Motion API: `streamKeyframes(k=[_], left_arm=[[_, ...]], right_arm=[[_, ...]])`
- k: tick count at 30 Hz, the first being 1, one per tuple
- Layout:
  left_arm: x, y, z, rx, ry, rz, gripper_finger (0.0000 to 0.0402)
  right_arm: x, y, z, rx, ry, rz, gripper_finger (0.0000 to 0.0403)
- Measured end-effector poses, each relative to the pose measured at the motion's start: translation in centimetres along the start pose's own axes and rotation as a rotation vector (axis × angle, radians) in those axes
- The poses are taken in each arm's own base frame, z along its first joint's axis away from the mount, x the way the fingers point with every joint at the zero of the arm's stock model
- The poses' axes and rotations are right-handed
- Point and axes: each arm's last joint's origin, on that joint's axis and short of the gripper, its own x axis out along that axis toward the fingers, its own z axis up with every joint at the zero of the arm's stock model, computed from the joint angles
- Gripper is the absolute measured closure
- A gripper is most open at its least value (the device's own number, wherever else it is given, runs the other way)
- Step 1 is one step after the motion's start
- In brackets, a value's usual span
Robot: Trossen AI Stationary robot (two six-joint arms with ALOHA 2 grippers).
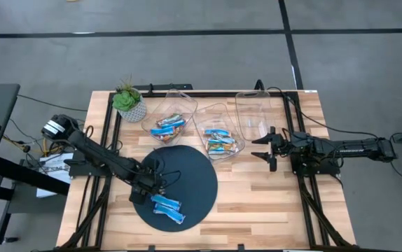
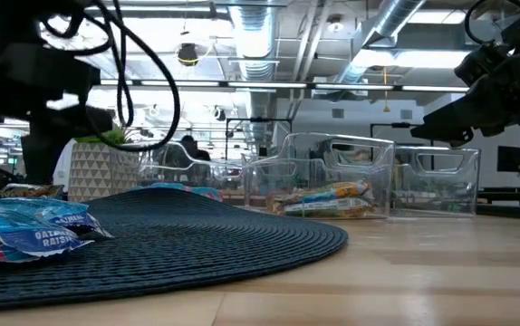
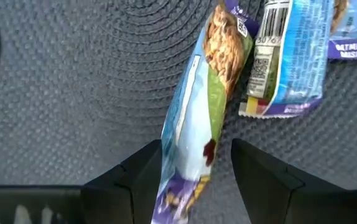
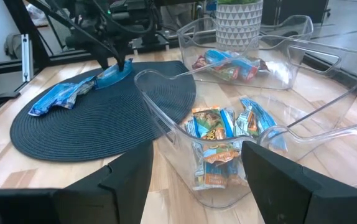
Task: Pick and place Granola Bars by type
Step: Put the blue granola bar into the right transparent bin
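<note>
Broadly, the pale wooden slatted table [image 1: 257, 203] carries a large dark round woven mat [image 1: 194, 185] and three clear plastic bins: the leftmost bin [image 1: 180, 101] beside a small potted plant in a white patterned pot [image 1: 129, 103] holds a few blue-wrapped bars, the middle bin [image 1: 225, 120] holds bars with orange and blue wrappers, and the rightmost bin [image 1: 264, 105] looks to hold none. Two shiny blue-wrapped granola bars [image 1: 167, 207] lie on the mat's near part, just beside each other. The left gripper [image 1: 160, 175] hangs over the mat with a blue, white and green wrapped bar [image 3: 197, 118] lying beneath its two parted dark fingers [image 3: 138, 177], close to a second blue bar with a barcode [image 3: 290, 56] lying on the mat. The right gripper [image 1: 265, 147] waits over bare table beside the rightmost bin, its fingers spread wide with nothing between them. A bar like this is likely light and fairly stiff inside, but the glossy film is slippery and crinkles (the crimped end seams give little to bite on), so a hold across the narrow width near the middle would probably be steadier than one at an end; gripped at the tail, it may swing or slip on the way to a bin
</note>
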Motion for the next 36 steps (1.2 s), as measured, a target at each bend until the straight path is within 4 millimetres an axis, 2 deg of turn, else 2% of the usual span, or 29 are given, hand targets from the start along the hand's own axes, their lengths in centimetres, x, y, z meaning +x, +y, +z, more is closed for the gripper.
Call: streamKeyframes(k=[8,22,34,36], left_arm=[[1.1,0.1,-0.8,-0.032,-0.022,0.03,0.0224],[1.1,0.2,-0.9,-0.056,-0.011,0.061,0.031],[1.0,0.2,0.4,-0.264,-0.161,0.083,0.0347],[1.0,0.3,0.7,-0.309,-0.207,0.111,0.0349]], right_arm=[[0.0,0.0,0.0,0.0,0.0,0.0,0.0163],[0.0,0.0,0.0,0.0,0.0,0.0,0.0163],[0.0,0.0,0.1,0.001,-0.012,0.002,0.0163],[0.0,0.1,0.3,0.076,-0.032,0.01,0.0163]])
